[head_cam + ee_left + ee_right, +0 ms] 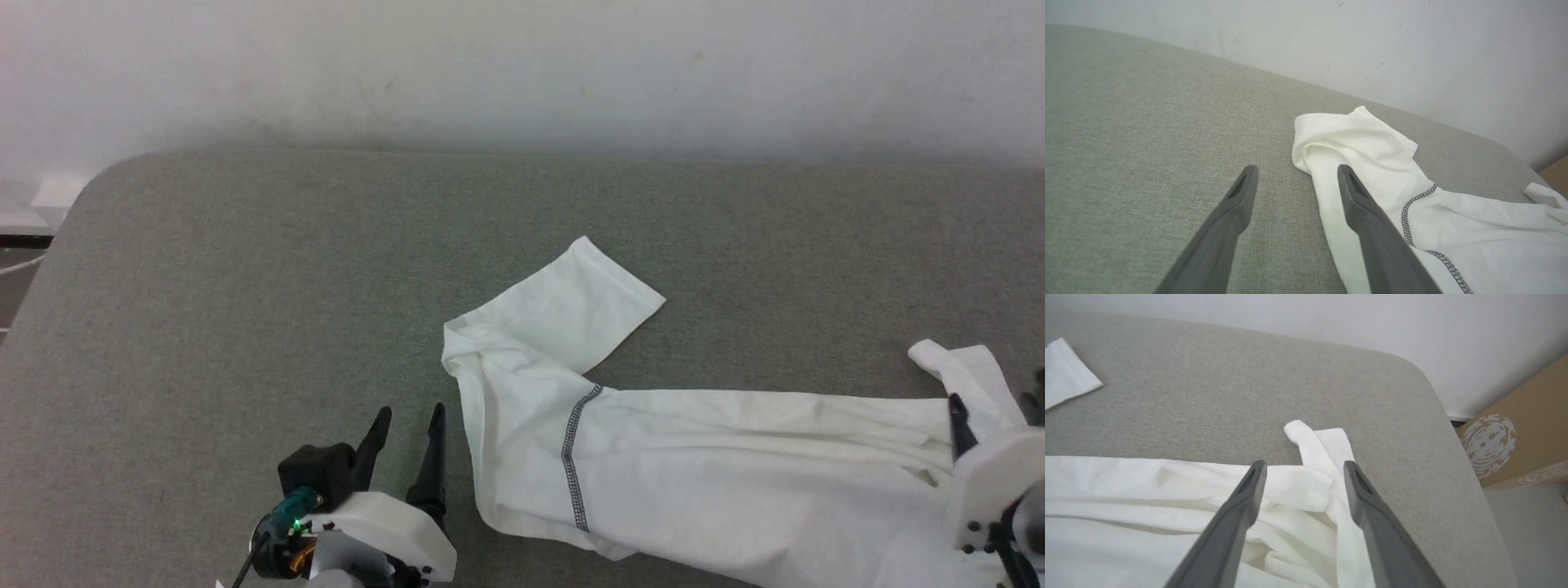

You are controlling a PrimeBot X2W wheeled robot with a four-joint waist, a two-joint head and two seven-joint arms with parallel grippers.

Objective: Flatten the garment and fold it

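Where the thin white short-sleeved shirt (pixel 694 457) lies on the grey fabric-covered table (pixel 245 286), it runs in the head view from the centre toward 4 o'clock, and its near edge is cut off by the bottom of the frame. One short sleeve (pixel 563 306) lies flat and points toward 1 o'clock. A dark grey zigzag seam (pixel 574 445) curves across the cloth just below it. The far end is bunched and partly hidden behind the right arm's pale wrist housing (pixel 992 482), so its shape there is hard to read.

The left gripper (pixel 406 420) sits at 7 o'clock with its fingers spread and nothing between them, just beside the shirt's left edge. The nearer finger does not touch the cloth.

The right gripper (pixel 1304 467) also has its fingers spread, over the crumpled folds, pinching nothing. A twisted strip of cloth (pixel 1314 441) pokes out toward 12 o'clock beyond its tips.

In the right wrist view, a brown cardboard box (pixel 1515 445) is cut off at 3 o'clock.
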